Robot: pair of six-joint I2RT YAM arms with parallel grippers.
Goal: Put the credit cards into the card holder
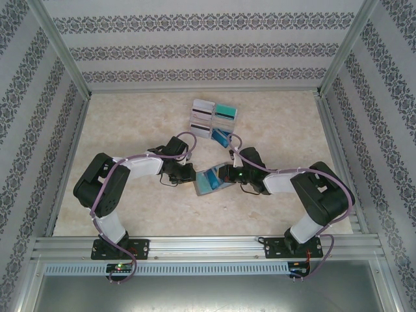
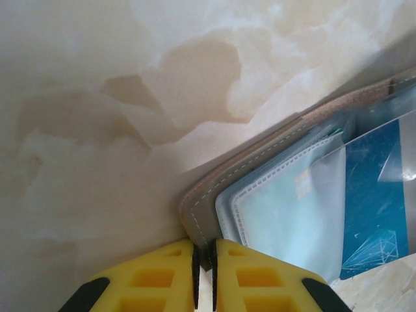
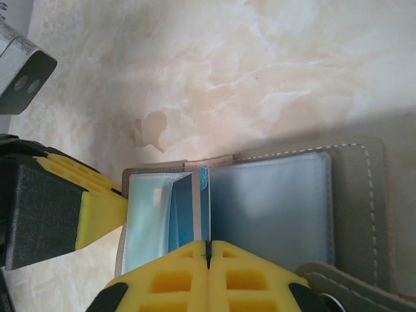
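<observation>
My left hand [image 2: 205,259] is part open at a corner of the open grey-brown folding card holder [image 1: 209,181] (four-part card rack [image 1: 213,120] at its twelve o'clock). My right hand [image 3: 208,252], clenched, meets a blue plastic credit card [image 3: 194,214] inside.

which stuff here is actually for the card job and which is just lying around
For the job: open card holder; blue card at its sleeves; racked cards, white-grey, teal, blue.
Just lying about: the rack itself.
</observation>
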